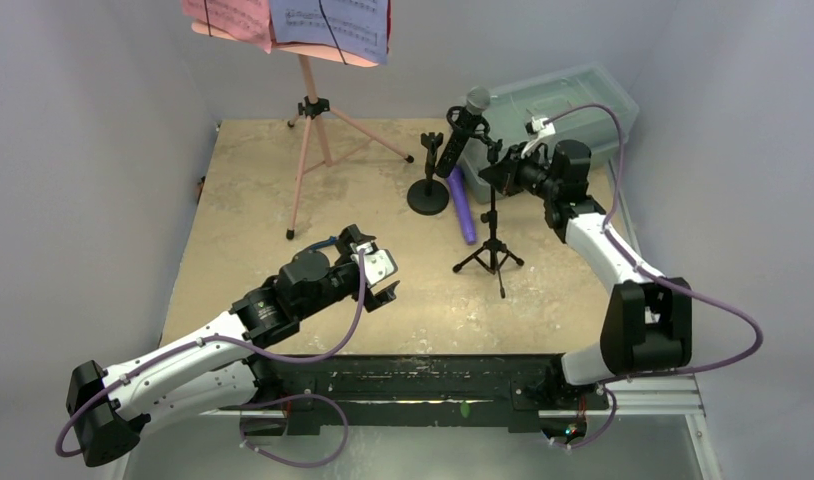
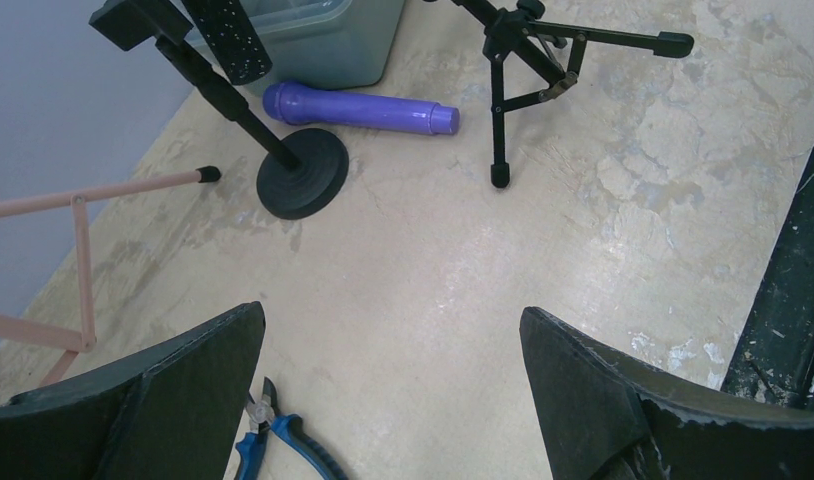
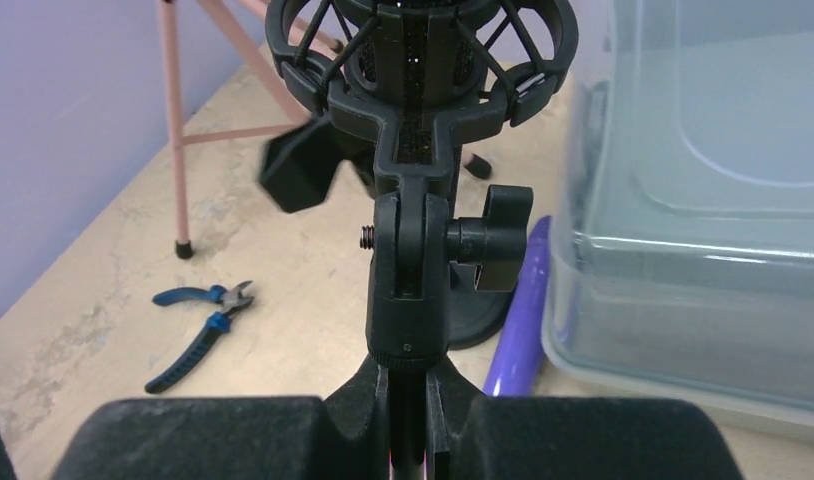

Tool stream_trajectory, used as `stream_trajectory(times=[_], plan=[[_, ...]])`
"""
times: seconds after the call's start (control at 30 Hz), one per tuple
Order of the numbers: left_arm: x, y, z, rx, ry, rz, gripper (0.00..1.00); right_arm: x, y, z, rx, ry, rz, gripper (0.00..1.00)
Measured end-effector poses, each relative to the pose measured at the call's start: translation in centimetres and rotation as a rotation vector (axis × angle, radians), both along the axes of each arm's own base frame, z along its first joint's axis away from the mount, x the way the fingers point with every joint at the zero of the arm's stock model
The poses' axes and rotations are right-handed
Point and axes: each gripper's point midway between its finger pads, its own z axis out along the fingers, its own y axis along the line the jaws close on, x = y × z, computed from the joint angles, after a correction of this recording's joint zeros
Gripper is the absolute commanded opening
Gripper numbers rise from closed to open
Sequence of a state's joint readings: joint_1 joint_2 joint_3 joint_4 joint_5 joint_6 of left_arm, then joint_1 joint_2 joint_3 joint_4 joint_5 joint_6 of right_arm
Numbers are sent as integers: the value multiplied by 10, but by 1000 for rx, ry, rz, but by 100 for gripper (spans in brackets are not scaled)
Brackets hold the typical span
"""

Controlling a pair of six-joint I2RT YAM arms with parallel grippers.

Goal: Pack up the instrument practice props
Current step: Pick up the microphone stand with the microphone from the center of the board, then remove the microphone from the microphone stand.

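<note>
Overhead: the pink music rack [image 1: 308, 130] stands at eleven o'clock on the table [image 1: 243, 260], a red sheet [image 1: 228, 15] and a lavender sheet [image 1: 333, 25] on its panel; the round-base mic support [image 1: 428, 195] stands at one o'clock, the purple mic [image 1: 464, 205] lying beside it, near the lidded box [image 1: 573, 100]; the black silver-headed mic [image 1: 470, 118] sits atop the tripod mic support [image 1: 493, 250], the right gripper [image 1: 495, 178] at its post; the left gripper [image 1: 381, 278] hovers near the table's middle.

Left wrist: claw spread wide, nothing between; blue-handled pliers [image 2: 283, 440] at six o'clock; purple mic flat at twelve.

Right wrist: pads [image 3: 203, 435] pinching the tripod mic support's post below its cradle; pliers at nine o'clock; purple mic at four, against the box.
</note>
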State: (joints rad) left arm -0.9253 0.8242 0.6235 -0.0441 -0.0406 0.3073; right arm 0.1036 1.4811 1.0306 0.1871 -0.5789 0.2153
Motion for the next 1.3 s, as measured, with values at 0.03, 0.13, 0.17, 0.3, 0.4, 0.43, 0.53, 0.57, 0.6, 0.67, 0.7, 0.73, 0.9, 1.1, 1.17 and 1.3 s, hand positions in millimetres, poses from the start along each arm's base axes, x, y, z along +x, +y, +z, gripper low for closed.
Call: stream_trajectory(times=[0.03,0.13,0.17,0.3,0.4,0.43,0.53,0.57,0.6,0.67,0.7,0.73,0.9,1.1,1.17,1.3], plan=[[0,0,0,0,0,0,100,-5,1,6,5,-23,9,0],[0,0,0,0,1,-3,100,-19,4,27,22,-97,42,0],[-1,-1,0,-1,1,-5,100,-24,5,37,27,-133,56,0],[-2,-1,0,-3,2,-12,100,-46,7,67,40,-249,113,0],[-4,-2,4,-15,0,-28,100,-70,7,79,39,-329,177,0],[-6,-3,6,-24,-3,-35,100,-79,8,80,36,-350,205,0],[-10,-5,16,-66,-11,-57,100,-105,11,77,24,-396,294,0],[-11,-7,20,-87,-12,-63,100,-113,14,75,23,-405,330,0],[-12,-9,26,-112,-14,-72,100,-122,18,70,22,-412,371,0],[-15,-13,34,-156,-12,-87,100,-135,22,62,24,-417,435,0],[-16,-15,39,-184,-7,-96,100,-142,24,57,27,-418,468,0],[-17,-18,45,-214,-3,-105,100,-147,26,53,29,-419,491,0],[-17,-43,92,-342,19,-166,96,-175,30,39,18,-496,589,0],[-12,-76,174,-471,-42,-264,94,-188,32,40,-6,-564,661,0],[-10,-82,190,-485,-66,-278,94,-191,33,40,-13,-577,679,0],[-4,-93,213,-479,-121,-306,94,-194,33,39,-30,-602,701,0]])
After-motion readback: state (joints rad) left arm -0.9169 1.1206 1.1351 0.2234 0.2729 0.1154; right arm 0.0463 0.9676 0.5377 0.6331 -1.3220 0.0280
